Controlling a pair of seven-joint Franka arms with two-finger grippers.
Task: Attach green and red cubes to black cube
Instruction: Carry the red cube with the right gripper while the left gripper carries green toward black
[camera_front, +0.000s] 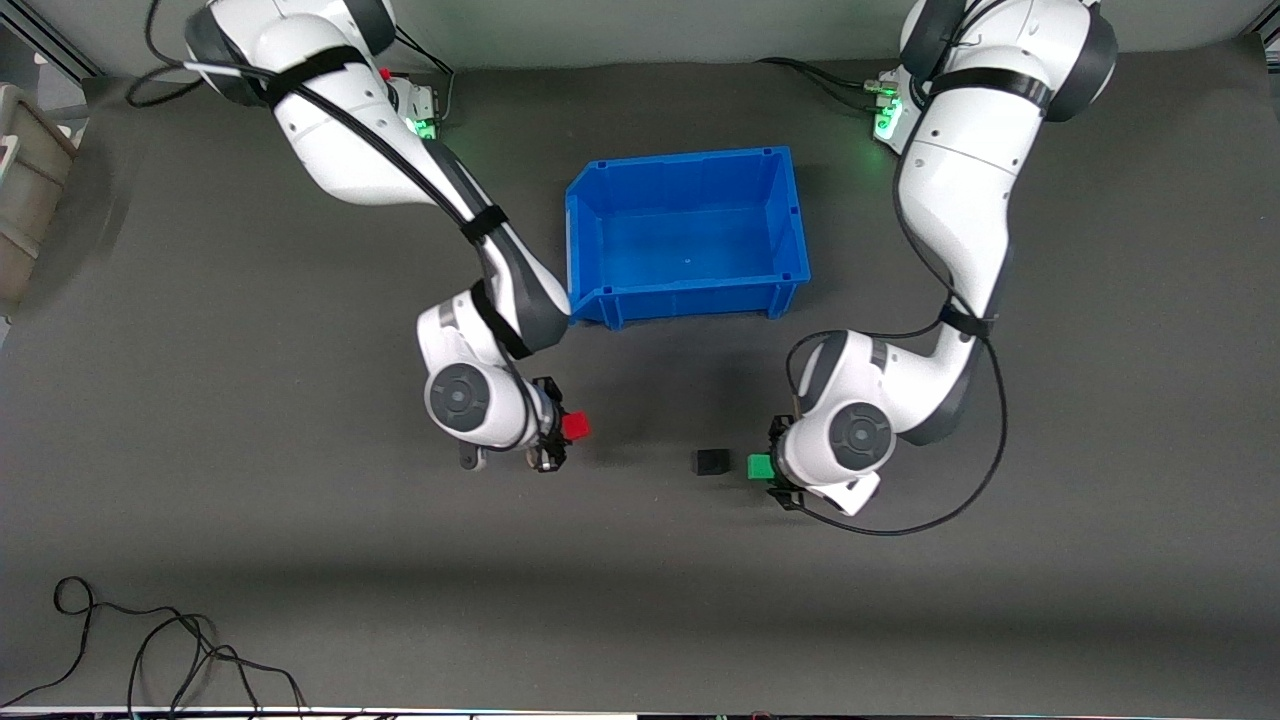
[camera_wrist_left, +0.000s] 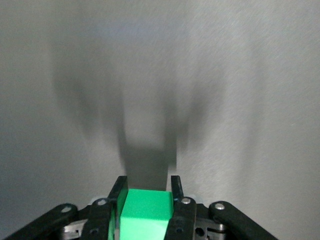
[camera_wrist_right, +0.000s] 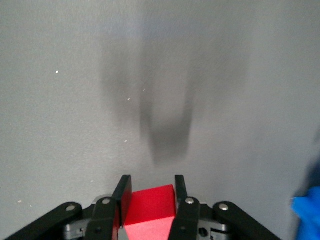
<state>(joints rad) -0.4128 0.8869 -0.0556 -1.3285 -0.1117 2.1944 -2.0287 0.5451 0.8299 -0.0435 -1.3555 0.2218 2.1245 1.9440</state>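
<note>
Two cubes were already picked up, and none was joined yet. My right gripper (camera_front: 560, 428) squeezed the red cube (camera_front: 576, 427) tight, up over the grey mat (camera_front: 300, 560). The black cube (camera_front: 710, 462) sat alone on the mat, nearer the front camera than the blue bin (camera_front: 690, 290). My left gripper (camera_front: 772, 468) pinched the green cube (camera_front: 760, 466) just beside it, a small gap between. I judged both pushes were still left.
</note>
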